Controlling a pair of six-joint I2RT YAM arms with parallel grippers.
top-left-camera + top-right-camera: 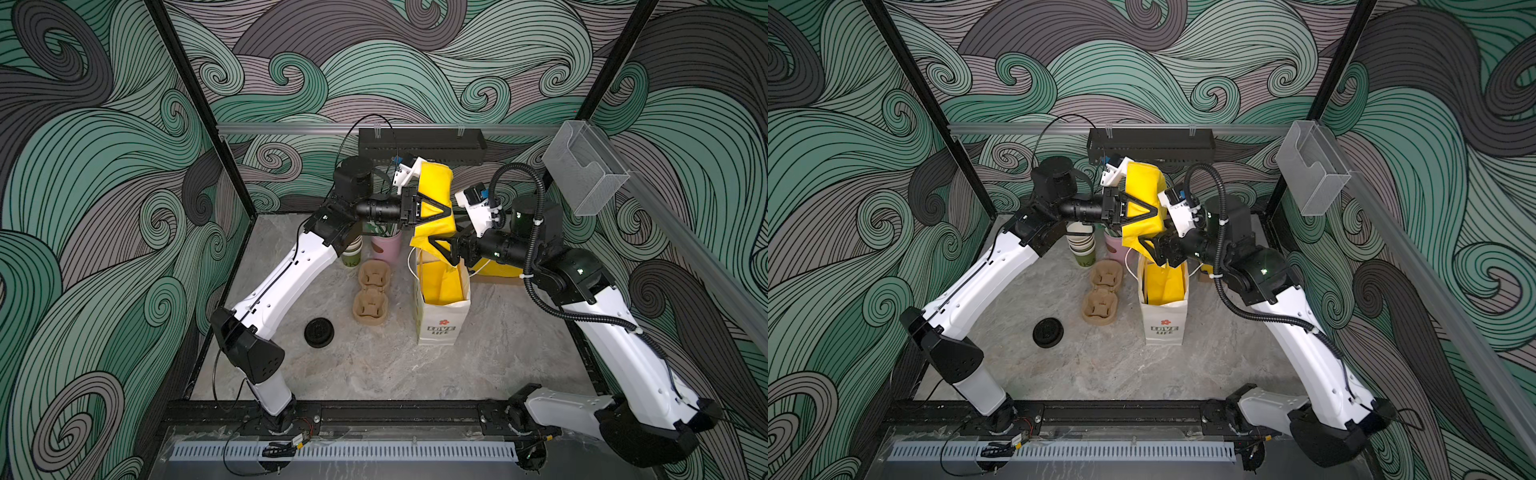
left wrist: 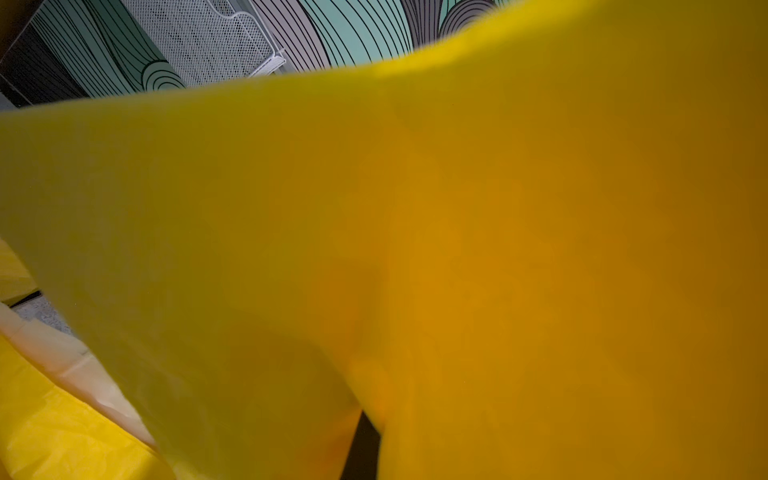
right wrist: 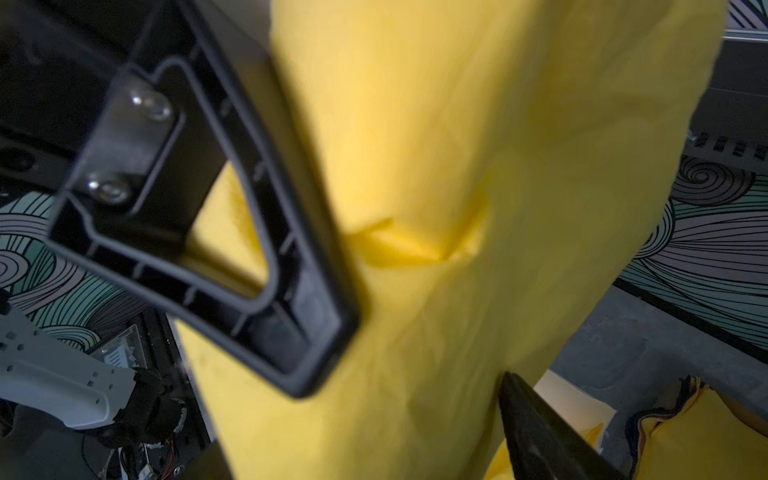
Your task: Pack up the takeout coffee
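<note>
Hanging over the paper bag [image 1: 442, 324], a yellow sheet [image 1: 434, 183] is clamped in the left gripper [image 1: 449, 212], jaws together on it. The right gripper [image 1: 441, 251] is held just below, jaws apart around the sheet. The olive-green cups [image 1: 352, 254] are stacked on the surface [image 1: 374, 365] behind and below the left gripper, the black lid [image 1: 319, 332] farther off.

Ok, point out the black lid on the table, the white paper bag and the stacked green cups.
black lid [image 1: 319, 332]: in a top view, middle of its top face.
white paper bag [image 1: 441, 328]: in a top view, printed front panel.
stacked green cups [image 1: 1084, 258]: in a top view, green side of the bottom cup.
</note>
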